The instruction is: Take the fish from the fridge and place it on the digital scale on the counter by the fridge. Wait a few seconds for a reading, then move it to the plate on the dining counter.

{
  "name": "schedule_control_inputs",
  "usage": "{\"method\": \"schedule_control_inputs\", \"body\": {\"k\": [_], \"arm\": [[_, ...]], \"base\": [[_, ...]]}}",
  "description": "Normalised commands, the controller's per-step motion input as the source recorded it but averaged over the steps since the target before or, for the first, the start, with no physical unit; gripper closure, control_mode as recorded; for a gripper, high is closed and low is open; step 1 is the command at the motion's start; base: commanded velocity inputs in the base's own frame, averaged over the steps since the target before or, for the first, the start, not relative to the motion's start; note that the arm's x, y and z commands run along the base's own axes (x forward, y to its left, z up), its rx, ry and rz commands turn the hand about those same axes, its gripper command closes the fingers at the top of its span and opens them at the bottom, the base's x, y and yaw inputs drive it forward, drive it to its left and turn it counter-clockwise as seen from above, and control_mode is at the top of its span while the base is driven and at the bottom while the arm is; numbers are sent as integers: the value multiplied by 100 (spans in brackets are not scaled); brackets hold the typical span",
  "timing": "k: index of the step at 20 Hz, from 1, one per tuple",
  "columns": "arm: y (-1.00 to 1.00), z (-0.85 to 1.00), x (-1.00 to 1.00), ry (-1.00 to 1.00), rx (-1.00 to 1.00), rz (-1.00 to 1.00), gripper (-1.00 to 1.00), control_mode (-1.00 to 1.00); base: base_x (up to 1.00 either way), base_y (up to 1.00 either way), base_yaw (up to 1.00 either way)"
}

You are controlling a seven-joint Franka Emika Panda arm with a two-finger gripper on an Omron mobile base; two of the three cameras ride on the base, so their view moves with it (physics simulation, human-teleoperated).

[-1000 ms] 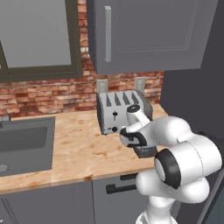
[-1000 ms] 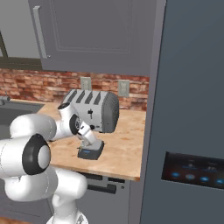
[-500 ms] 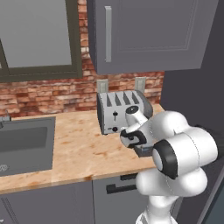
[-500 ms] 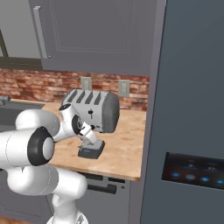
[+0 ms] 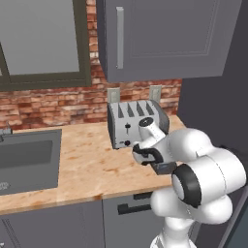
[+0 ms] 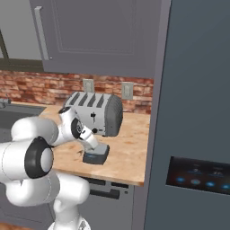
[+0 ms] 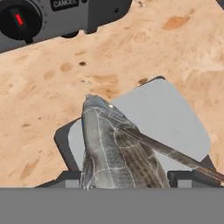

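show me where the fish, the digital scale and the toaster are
fish [image 7: 114,151], hand view, middle of its grey scaled body.
digital scale [image 6: 96,155], right base view, on its flat top beside the arm.
toaster [image 5: 127,126], left base view, on its silver front face below the slots.

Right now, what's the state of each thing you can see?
fish: held in the gripper, over the scale
scale: flat on the counter, in front of the toaster
fridge: door shut
toaster: upright, slots empty
cabinet: door shut
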Motion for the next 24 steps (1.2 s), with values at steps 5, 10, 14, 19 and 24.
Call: {"method": "schedule_control_inputs", "body": {"k": [5, 10, 14, 19, 24], "arm": [[0, 19, -78, -17, 0, 0, 100, -100], [5, 90, -79, -25, 2, 0, 100, -100], [24, 100, -79, -15, 5, 0, 100, -100], [27, 100, -77, 0, 8, 0, 100, -100], [4, 100, -66, 10, 11, 0, 100, -100]], "base": [[0, 0, 0], [0, 0, 0], [0, 0, 0], [0, 0, 0], [0, 0, 0]]}}
